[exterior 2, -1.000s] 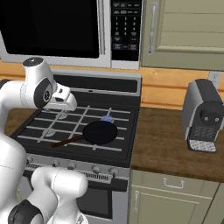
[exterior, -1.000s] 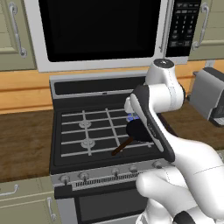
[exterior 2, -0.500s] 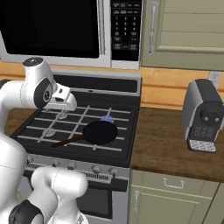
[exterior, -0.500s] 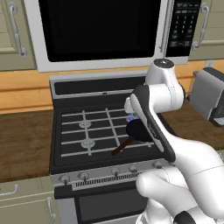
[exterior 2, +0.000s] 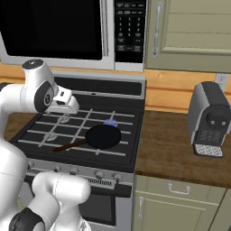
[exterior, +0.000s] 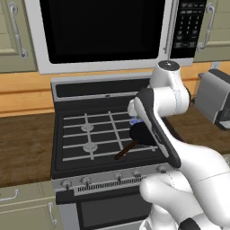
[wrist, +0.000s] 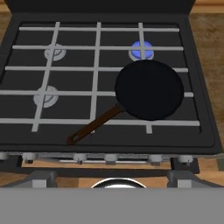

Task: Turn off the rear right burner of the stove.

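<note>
The black stove (wrist: pixel 205 109) lies under my hand, with its knob row (wrist: pixel 109 158) along the near silver strip. The rear right burner (wrist: pixel 141 50) glows blue under the grate; the glow also shows in the base views (exterior 2: pixel 109 122) (exterior: pixel 134 120). A black frying pan (wrist: pixel 148 89) sits on the front right burner just before it, handle pointing to the front left. My gripper (wrist: pixel 113 177) hovers open above the stove's front edge with nothing between its fingers. From the right base it hangs over the left half of the stove (exterior 2: pixel 67 106).
A microwave (exterior: pixel 103 31) hangs above the stove. A grey coffee machine (exterior 2: pixel 211 119) stands on the wooden counter (exterior 2: pixel 171 149) to the right. Two unlit grey burner caps (wrist: pixel 54 53) (wrist: pixel 46 95) lie on the left side. Cabinet drawers (exterior 2: pixel 180 194) run below the counter.
</note>
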You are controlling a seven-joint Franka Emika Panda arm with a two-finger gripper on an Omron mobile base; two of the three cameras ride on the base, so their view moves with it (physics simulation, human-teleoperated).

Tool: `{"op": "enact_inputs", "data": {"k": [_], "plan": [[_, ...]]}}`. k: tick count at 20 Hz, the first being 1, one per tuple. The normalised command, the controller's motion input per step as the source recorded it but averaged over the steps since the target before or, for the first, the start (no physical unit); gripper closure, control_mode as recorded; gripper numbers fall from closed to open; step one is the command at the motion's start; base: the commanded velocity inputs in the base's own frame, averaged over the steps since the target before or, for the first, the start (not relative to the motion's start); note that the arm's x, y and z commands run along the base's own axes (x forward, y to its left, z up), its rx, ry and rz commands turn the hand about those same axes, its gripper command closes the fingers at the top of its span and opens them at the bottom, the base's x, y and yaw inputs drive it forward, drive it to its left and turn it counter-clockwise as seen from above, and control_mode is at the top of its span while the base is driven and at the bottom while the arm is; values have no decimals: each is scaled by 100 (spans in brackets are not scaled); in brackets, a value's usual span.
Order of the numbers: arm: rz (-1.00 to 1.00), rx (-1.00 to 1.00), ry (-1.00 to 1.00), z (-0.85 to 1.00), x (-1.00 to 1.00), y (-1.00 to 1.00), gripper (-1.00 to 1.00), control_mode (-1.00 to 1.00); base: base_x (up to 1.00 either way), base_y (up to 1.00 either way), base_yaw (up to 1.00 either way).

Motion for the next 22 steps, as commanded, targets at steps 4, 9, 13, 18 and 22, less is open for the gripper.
{"op": "enact_inputs", "data": {"k": [4,9,13,18,22], "plan": [[0,0,0,0,0,2,-100,100,0,16,0],[0,0,0,0,0,0,-100,100,0,43,0],[0,0,0,0,0,0,-100,100,0,43,0],[0,0,0,0,0,0,-100,100,0,37,0],[0,0,0,0,0,0,-100,-100,0,1,0]]}}
